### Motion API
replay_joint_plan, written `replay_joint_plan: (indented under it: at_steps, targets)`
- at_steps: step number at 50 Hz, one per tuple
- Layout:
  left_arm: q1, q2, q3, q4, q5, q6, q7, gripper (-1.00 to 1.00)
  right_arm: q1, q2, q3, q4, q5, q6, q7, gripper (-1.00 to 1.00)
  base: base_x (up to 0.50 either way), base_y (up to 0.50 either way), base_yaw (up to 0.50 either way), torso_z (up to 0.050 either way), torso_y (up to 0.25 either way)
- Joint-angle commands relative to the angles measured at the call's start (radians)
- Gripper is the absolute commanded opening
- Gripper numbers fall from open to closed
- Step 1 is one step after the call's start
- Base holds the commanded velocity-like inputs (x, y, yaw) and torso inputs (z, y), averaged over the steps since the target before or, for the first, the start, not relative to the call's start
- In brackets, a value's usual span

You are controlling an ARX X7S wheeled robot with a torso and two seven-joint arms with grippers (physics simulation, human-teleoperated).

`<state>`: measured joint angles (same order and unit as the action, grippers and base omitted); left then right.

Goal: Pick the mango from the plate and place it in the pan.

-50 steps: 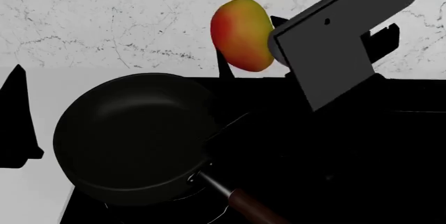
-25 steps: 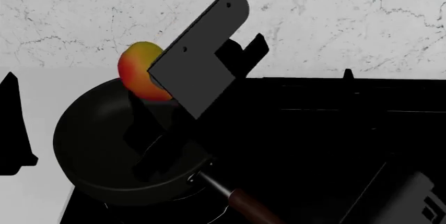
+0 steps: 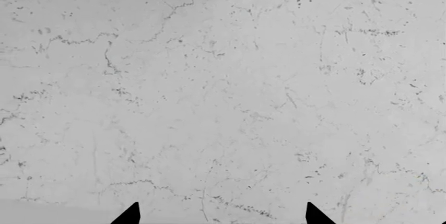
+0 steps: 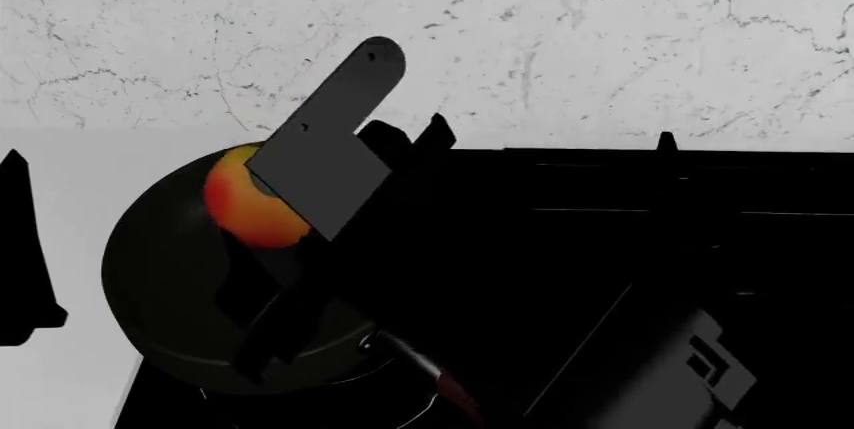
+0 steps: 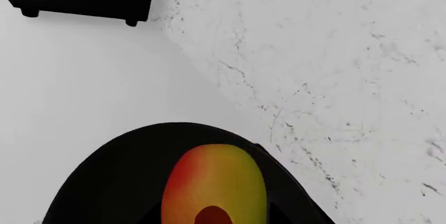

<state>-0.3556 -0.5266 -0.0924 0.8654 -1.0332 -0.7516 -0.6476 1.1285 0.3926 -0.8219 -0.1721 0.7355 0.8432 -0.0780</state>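
Holding the mango over the pan, your right gripper is gripping the fruit at its right side, with the flat grey plate of the wrist covering part of it. In the right wrist view the mango is showing in front of the black pan, with the white counter and the marble wall behind. You are hanging it above the far part of the pan, and I cannot tell if it is touching the bottom.

The mango is looking smooth and round, so it is likely slippery and may roll when you are letting go. It is small and probably light, and a bit soft, so squeezing hard could bruise it. Gripping it across the fat middle is looking like the safest hold.

The pan is sitting on the black stove, with its brown handle pointing near and right. The plate is not showing in any picture.

Your left gripper is waiting at the far left; its two dark tips are apart with nothing between them.
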Motion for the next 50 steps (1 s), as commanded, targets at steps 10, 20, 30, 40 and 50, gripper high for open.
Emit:
replay_joint_plan:
  at_steps: [10, 20, 30, 40, 50]
  targets:
    - [0.012, -0.010, -0.010, 0.008, -0.024, 0.006, -0.013, 1.00, -0.011, -0.063, -0.130, 0.170, -0.095, -0.035, -0.099, -1.00, 0.03, 0.00, 0.00, 0.000, 0.000]
    - [0.020, -0.008, -0.005, 0.017, -0.027, 0.009, -0.024, 1.00, -0.011, -0.059, -0.129, 0.159, -0.094, -0.039, -0.094, -1.00, 0.03, 0.00, 0.00, 0.000, 0.000]
    - [0.023, -0.006, 0.001, 0.006, -0.019, 0.018, -0.018, 1.00, 0.070, -0.058, -0.021, 0.097, -0.027, -0.007, -0.060, 1.00, 0.03, 0.00, 0.01, 0.000, 0.000]
    - [0.013, -0.001, 0.012, -0.007, 0.003, 0.032, -0.004, 1.00, 0.305, -0.028, 0.254, 0.015, 0.097, 0.030, 0.020, 1.00, 0.03, 0.00, 0.00, 0.000, 0.000]
    - [-0.041, 0.016, 0.059, -0.075, 0.073, 0.062, 0.056, 1.00, 0.244, 0.127, 0.475, -0.167, 0.168, 0.055, 0.216, 1.00, 0.03, 0.00, 0.00, 0.000, 0.000]
